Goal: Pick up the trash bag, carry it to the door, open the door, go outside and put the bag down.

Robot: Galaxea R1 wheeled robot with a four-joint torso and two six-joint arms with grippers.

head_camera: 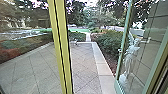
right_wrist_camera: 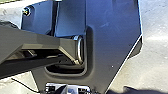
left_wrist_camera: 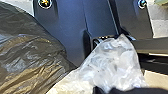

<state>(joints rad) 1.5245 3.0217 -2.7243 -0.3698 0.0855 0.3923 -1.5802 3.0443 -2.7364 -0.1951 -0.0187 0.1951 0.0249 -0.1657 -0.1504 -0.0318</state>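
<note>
In my left wrist view, I am seeing the dark trash bag (left_wrist_camera: 27,57) alongside my base plate (left_wrist_camera: 67,27); it is probably riding low there to leave my view ahead free. I cannot tell whether either pincer is wide, narrow or holding the bag. Its film is creasing into glossy folds, while milky clear plastic (left_wrist_camera: 115,62) is bunching up to a peak next to it. To the yellow post's right, a green-framed glass pane (head_camera: 123,43) is standing, a pale winged statue (head_camera: 129,56) showing in it. Beyond the post, gritty diagonal paving (head_camera: 82,60) is meeting smooth kerbstones (head_camera: 103,67), presumably keeping soil back; farther out, rounded hedges (head_camera: 107,42) are spreading beneath feathery trees (head_camera: 100,12).
</note>
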